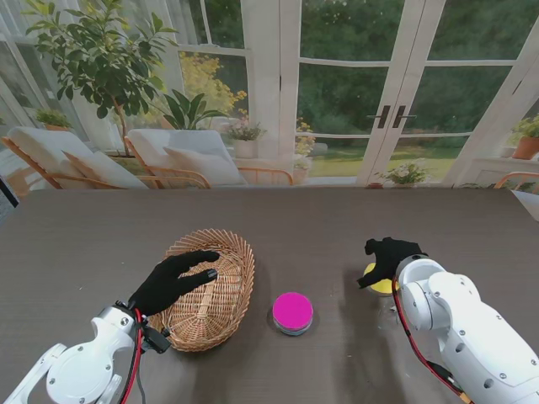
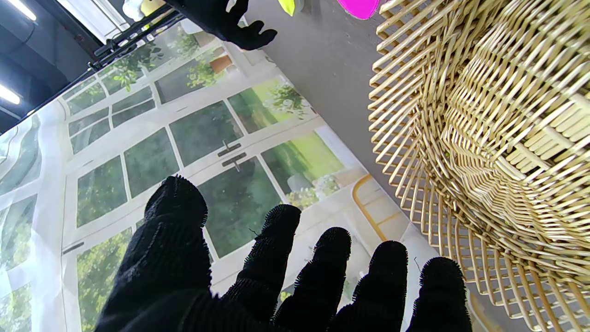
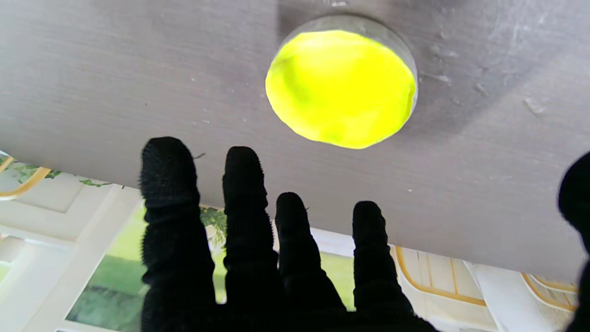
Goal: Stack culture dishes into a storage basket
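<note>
A: Checking the stand view first. Wicker basket (image 1: 210, 290) sits on the dark surface (image 1: 84, 236), left of centre. The left robot hand (image 1: 173, 280) hovers over the basket's near-left rim, fingers spread, holding nothing. Whether it touches the wicker cannot be told from this view.

B: Left wrist view agrees: fingers (image 2: 276, 240) apart, nothing between them, basket (image 2: 498, 138) beside them. Only part of the basket is in frame, its far rim cut off. Its visible weave holds no dish.

A: Magenta dish (image 1: 292, 312) lies on the surface just right of the basket, apart from it. In the left wrist view only a sliver of it (image 2: 359, 7) shows at the frame edge.

B: Yellow dish (image 1: 381, 284) is largely hidden in the stand view, covered by the right robot hand (image 1: 389, 257) and the white forearm; only a small yellow edge shows.

A: Right wrist view gives it whole: yellow dish (image 3: 342, 85) flat on the surface, clear rim hard to make out against the grey. Fingers (image 3: 170, 184) are spread and apart from the dish, thumb cut off at the frame edge. Right robot hand open, gripping nothing.

B: Noted. Small pale specks on the surface near the yellow dish, too small to identify.
</note>
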